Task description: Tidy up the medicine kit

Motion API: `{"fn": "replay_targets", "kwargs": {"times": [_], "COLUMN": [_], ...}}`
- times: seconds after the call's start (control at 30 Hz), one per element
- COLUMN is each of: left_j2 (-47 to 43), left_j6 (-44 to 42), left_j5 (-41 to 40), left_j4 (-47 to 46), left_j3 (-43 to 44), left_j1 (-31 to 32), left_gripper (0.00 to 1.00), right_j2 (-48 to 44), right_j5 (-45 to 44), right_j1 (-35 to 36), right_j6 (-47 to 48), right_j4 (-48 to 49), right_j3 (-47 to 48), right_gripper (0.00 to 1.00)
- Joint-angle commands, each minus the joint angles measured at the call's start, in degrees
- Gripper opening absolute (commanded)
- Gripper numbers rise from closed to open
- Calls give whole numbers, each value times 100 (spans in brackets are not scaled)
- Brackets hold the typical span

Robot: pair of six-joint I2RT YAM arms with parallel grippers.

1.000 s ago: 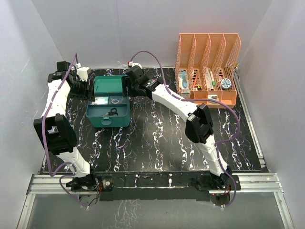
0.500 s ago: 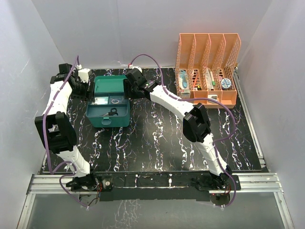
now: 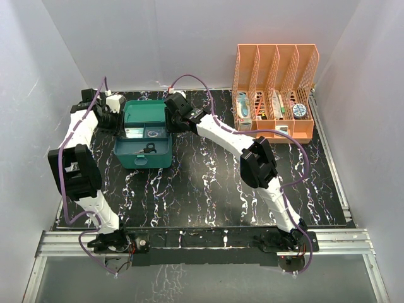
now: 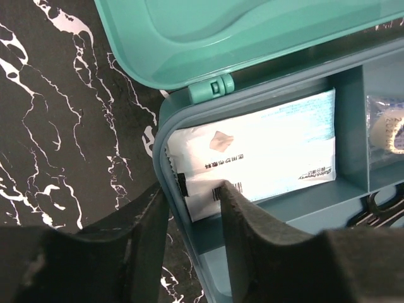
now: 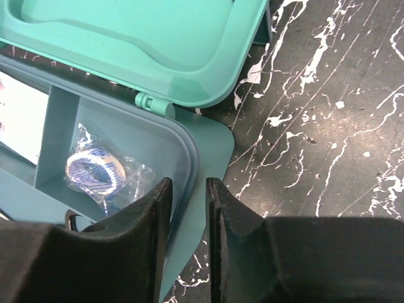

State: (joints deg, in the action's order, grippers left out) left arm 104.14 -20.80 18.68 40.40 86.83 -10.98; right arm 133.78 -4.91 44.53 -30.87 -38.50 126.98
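The open medicine kit (image 3: 144, 161) sits between both sets of jaws. The left jaws, narrowly parted, straddle its wall beside a white packet (image 4: 265, 151). The right jaws do likewise beside a wrapped tape roll (image 5: 95, 173). Whether either pair actually grips cannot be told. Black marbled table (image 3: 208, 183), white walls (image 3: 189, 38).

The open teal kit (image 5: 211, 142) fills the upper left, its lid (image 5: 145, 38) raised behind a small hinge (image 5: 154, 103). In the kit's end compartment lies a plastic-wrapped roll (image 5: 95, 172); a white packet (image 5: 19, 120) shows beyond the divider. The right gripper (image 5: 188, 189) straddles the kit's side wall, one finger inside, one outside; contact is unclear. Black marbled table (image 5: 315, 126) lies outside the kit.
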Motion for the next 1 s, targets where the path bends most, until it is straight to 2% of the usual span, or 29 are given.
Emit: {"fn": "replay_targets", "kwargs": {"times": [0.0, 0.13, 0.3, 0.6, 0.97], "left_j2": [-35, -131, -283, -882, -1204], "left_j6": [-94, 27, 326, 646, 1345], "left_j5": [-124, 0, 275, 249, 167], "left_j4": [17, 91, 265, 191, 34], "left_j3": [-374, -462, -531, -1309, -1587], "left_j1": [-35, -36, 0, 718, 1593], "left_gripper": [29, 12, 1, 1, 1], "right_j2": [-3, -215, -510, -1188, -1925], "right_j5": [-60, -138, -243, -466, -763], "right_j1": [-12, -14, -8, -6, -19], "right_j6": [76, 98, 124, 134, 143], "right_j4": [-92, -40, -35, 51, 1], "right_j3": [-127, -453, -847, -1710, -2533], "right_gripper": [23, 18, 14, 12, 12]}}
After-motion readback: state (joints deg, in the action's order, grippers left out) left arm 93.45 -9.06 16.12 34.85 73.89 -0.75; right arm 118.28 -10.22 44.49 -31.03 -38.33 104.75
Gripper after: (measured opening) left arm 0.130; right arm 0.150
